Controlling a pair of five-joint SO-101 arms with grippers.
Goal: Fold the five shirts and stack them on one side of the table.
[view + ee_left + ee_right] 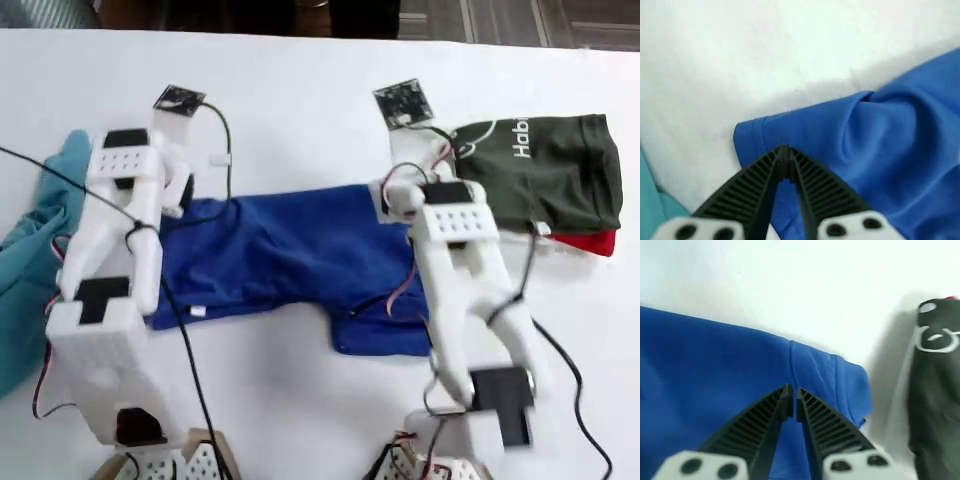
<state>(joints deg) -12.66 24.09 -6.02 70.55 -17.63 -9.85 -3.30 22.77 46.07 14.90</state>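
White bench (300, 90) carries the blue cloth shirt (290, 255), spread flat between my arms. My left end effector (785, 162) is closed, tips together on one sleeve hem; my right end effector (792, 402) is closed too, on the opposite sleeve.

Red shirt (588, 243) mostly under green shirt (545, 170); teal shirt (22, 275) cut by edge; blue shirt (290, 250) ends covered.

The left hand (785, 152) and right hand (791, 390) sit over opposite ends of a spread shirt (290, 255) on the desk (300, 100); folded shirts (545, 170) lie just outside the right hand, a crumpled shirt (25, 270) outside the left
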